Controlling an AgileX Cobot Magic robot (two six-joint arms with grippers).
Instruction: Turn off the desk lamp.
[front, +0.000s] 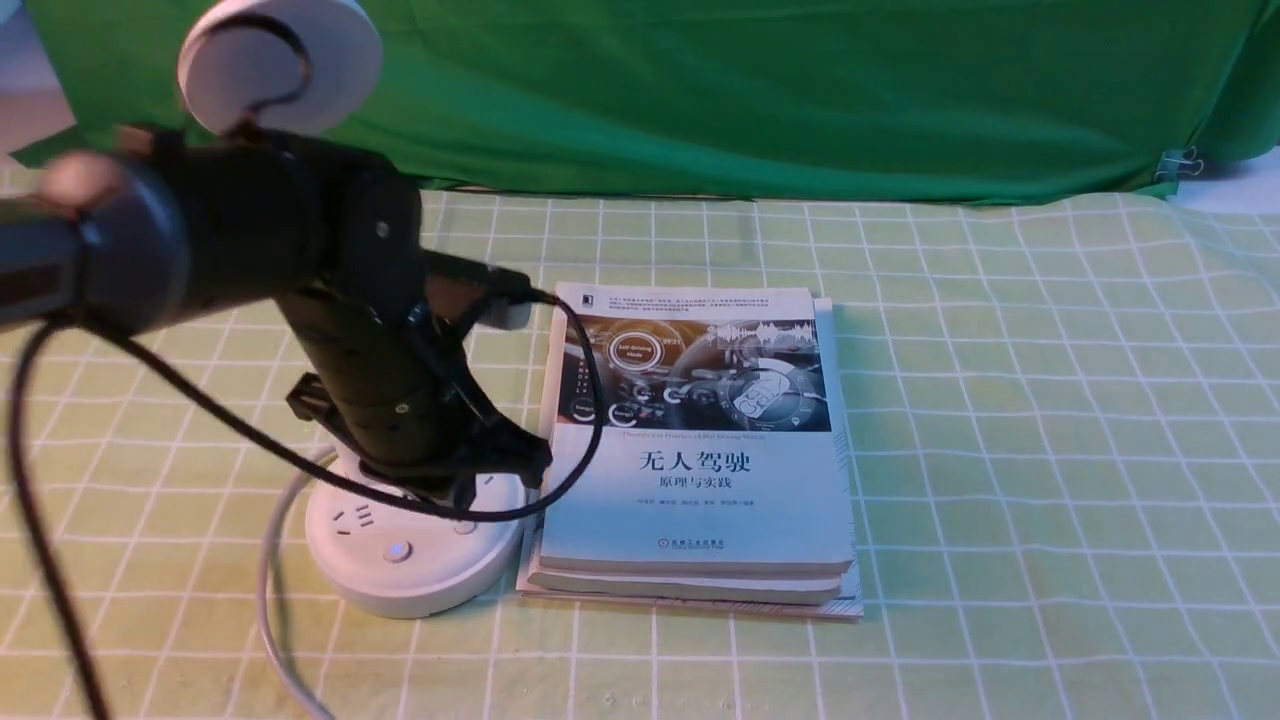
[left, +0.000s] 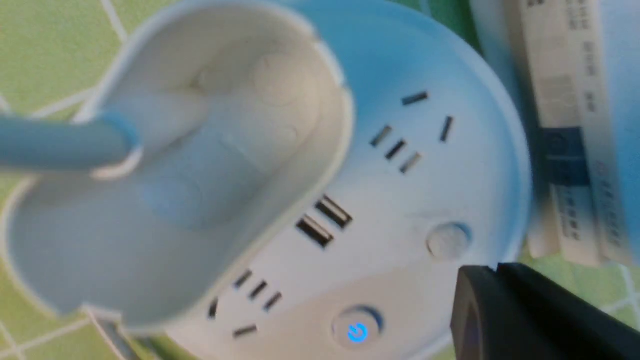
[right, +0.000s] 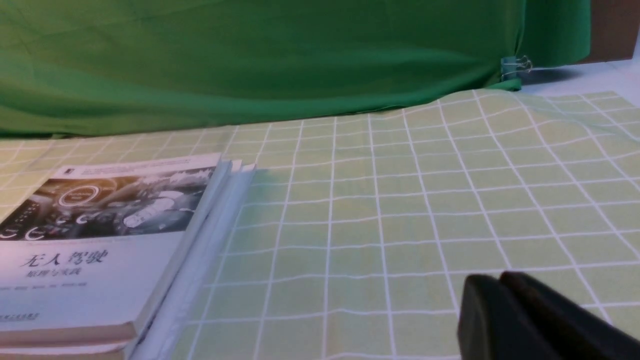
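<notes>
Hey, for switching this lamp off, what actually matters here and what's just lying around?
Belongs to the job: desk lamp, its lit power button, left gripper at its base.
Just lying about: stack of books, checked tablecloth, green backdrop, binder clip, right gripper.

The desk lamp (front: 420, 585) is white, its button (left: 356, 331) glowing blue. The tablecloth (front: 1000, 450) is pale green with a white grid, and the backdrop (front: 800, 90) is plain green.
</notes>
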